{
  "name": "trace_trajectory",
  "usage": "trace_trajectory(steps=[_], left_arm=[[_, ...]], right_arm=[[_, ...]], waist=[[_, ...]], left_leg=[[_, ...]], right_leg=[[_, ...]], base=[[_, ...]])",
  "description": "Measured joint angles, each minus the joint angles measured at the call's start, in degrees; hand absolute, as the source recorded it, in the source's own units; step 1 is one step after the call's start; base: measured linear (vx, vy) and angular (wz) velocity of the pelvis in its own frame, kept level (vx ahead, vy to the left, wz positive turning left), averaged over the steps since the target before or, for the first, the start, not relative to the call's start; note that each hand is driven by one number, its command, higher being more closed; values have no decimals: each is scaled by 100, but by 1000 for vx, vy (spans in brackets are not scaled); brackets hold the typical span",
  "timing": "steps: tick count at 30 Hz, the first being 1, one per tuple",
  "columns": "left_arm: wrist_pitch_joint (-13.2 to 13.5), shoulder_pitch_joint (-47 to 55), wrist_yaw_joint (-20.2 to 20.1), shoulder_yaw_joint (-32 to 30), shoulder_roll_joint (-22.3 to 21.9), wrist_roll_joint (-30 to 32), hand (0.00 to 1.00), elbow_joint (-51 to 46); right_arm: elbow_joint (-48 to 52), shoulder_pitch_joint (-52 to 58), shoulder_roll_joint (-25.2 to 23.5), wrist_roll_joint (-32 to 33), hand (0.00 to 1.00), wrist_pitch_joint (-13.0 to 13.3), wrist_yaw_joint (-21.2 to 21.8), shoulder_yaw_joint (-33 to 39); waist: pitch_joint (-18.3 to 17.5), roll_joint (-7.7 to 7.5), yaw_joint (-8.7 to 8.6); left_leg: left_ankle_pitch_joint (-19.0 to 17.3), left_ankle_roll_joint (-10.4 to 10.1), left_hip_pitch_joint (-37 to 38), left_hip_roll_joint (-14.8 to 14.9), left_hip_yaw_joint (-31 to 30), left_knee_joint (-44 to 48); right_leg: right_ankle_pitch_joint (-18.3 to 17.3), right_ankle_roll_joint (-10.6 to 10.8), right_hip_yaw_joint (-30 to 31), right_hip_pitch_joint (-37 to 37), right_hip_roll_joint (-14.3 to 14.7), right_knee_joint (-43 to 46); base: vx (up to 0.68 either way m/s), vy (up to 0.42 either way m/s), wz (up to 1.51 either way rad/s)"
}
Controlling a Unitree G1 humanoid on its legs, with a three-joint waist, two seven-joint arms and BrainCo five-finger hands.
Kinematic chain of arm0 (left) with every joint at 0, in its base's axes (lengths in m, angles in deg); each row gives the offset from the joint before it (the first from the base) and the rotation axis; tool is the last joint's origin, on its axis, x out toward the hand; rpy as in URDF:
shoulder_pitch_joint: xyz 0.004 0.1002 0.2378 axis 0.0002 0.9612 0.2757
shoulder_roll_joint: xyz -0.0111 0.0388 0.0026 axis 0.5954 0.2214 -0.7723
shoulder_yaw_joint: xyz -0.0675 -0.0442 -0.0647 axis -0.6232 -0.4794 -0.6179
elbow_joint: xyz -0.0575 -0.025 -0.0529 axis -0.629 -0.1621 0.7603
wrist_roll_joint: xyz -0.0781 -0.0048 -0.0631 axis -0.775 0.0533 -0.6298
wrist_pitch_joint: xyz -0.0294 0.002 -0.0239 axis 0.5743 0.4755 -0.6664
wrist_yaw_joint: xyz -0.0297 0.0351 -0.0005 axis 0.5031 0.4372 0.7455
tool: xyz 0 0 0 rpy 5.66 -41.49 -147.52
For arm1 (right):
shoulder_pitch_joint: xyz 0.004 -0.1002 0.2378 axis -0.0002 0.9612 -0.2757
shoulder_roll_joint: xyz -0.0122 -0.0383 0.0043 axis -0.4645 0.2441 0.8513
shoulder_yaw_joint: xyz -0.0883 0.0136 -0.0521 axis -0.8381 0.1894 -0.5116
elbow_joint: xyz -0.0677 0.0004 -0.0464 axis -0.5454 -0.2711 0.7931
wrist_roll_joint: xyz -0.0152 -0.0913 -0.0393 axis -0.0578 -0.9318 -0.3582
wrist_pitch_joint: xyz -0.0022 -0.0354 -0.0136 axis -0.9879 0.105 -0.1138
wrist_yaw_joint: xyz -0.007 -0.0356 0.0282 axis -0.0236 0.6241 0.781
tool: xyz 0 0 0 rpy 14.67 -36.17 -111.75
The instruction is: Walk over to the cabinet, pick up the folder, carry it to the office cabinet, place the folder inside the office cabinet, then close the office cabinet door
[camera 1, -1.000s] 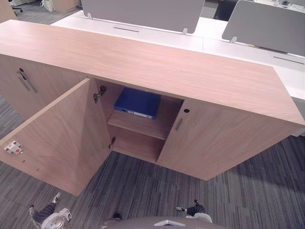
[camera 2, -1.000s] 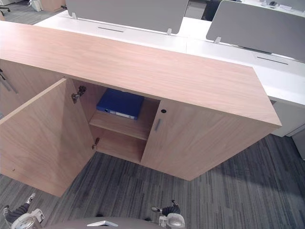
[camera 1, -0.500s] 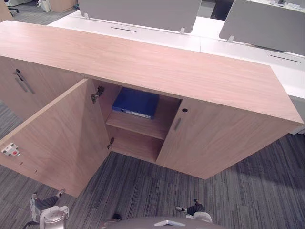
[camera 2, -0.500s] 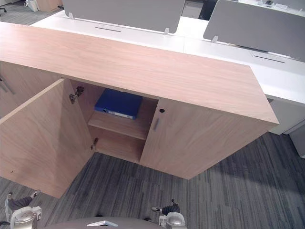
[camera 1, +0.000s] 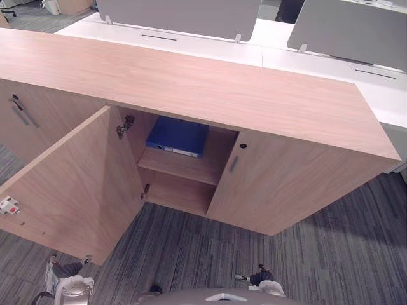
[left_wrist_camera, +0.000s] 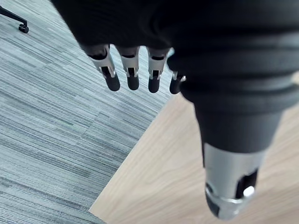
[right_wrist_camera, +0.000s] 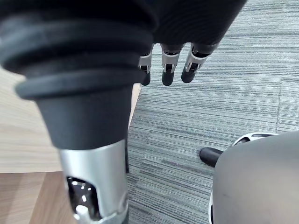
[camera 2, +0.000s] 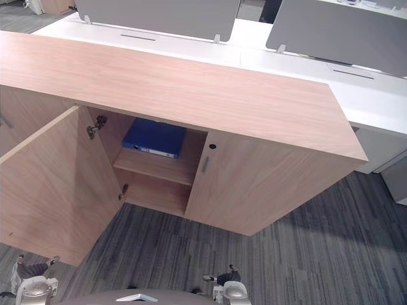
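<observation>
The blue folder (camera 1: 177, 136) lies flat on the upper shelf (camera 1: 184, 166) inside the wooden office cabinet (camera 1: 191, 82). The cabinet's left door (camera 1: 70, 184) stands wide open toward me, and the right door (camera 1: 286, 184) is closed. My left hand (camera 1: 65, 272) hangs low beside the open door's free edge, its fingers (left_wrist_camera: 131, 70) straight over the carpet and holding nothing. My right hand (camera 1: 259, 278) hangs low in front of the closed door, fingers (right_wrist_camera: 168, 65) also straight and empty. Both hands are well short of the folder.
White desks (camera 1: 273, 54) with grey divider panels (camera 1: 178, 13) stand behind the cabinet. Another closed door with a handle (camera 1: 19, 109) lies to the left. A latch plate (camera 1: 7, 206) sits on the open door's inner face. Grey striped carpet (camera 1: 305, 254) covers the floor.
The whole picture has shifted a little, so the camera has moved. The left hand now sits slightly nearer the open door's lower edge. The folder and the doors have not moved.
</observation>
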Motion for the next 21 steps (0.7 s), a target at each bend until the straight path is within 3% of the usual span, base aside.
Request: trace_trajectory(steps=[6,13,21], left_arm=[[98,66,2,5,-116,-525,0,69],[151,204,-128,241,-911,-1023,0,734],[121,272,-437,454,-894,-1002,0,1161]], right_arm=[[-1,-7,75,0,0,-8,2,1],[-5,-21,67,-78,0,-34,2,23],[-20,-34,62,-217,0,-49,17,147]], waist=[[21,53,3],[21,63,-2],[21,87,-25]], left_leg=[[-7,4,3,-1,-8,0],[-3,6,9,2,-31,0],[16,16,7,0,-61,1]], right_leg=[[-11,-18,1,1,4,7],[-12,-18,-13,4,4,23],[-12,-17,-33,5,-3,43]], base=[[0,0,0],[0,0,0],[0,0,1]])
